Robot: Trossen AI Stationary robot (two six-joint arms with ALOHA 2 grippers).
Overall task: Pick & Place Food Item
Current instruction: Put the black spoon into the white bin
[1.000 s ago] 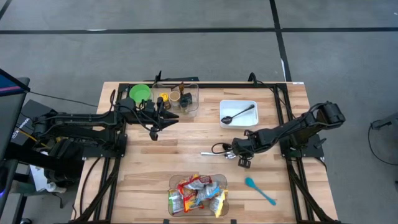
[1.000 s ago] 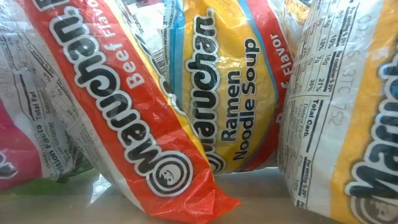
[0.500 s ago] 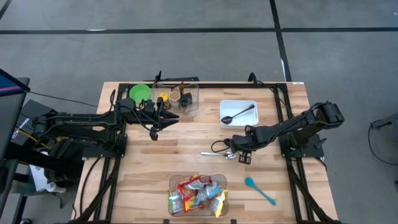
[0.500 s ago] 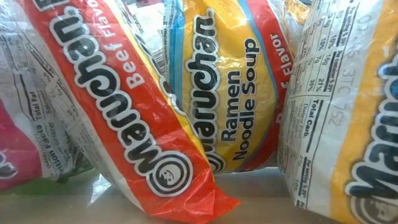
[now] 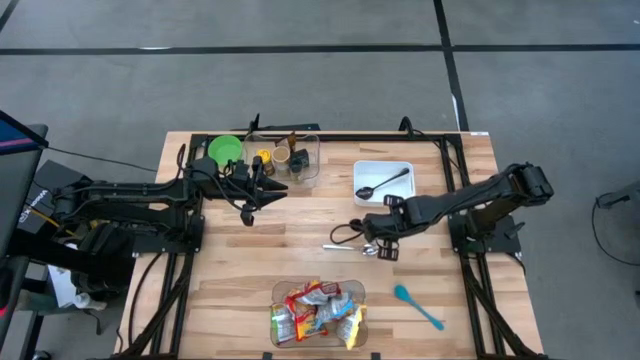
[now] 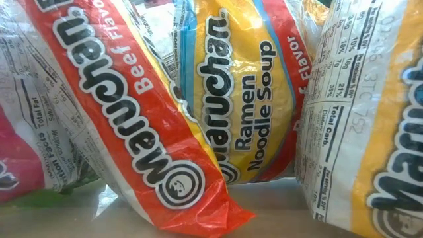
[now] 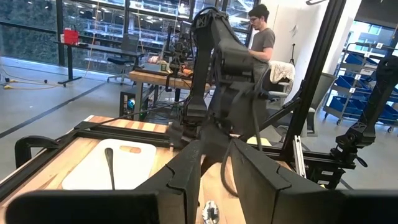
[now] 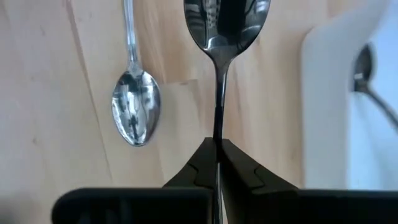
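Note:
My right gripper (image 5: 374, 240) is over the middle of the table, pointing steeply down, shut on a metal spoon (image 8: 225, 25). A second metal spoon (image 8: 136, 112) lies flat on the wood beside it (image 5: 345, 247). Ramen packets (image 5: 316, 312) lie in a clear bin (image 5: 356, 292) at the near edge and fill the low view (image 6: 218, 99). My left gripper (image 5: 270, 192) waits level at the far left, its fingers (image 7: 186, 174) a little apart with nothing between them. My right gripper pinches the spoon's thin handle (image 8: 217, 127) between its two fingers, which come from above. The spoon is held roughly level at the fingertips, bowl end out to the side, and looks clear of the wood.
A white tray (image 5: 395, 170) holding a black spoon (image 5: 384, 184) sits just beyond my right gripper. A teal spoon (image 5: 418, 306) lies near right. A green bowl (image 5: 225, 150) and a clear container of small items (image 5: 296, 158) stand at the far edge. A person stands in the room behind.
My right gripper has risen and drifted toward the table's far edge and the white tray, rolling a little, with its arm straightening. The spoon on the table has stayed where it was.

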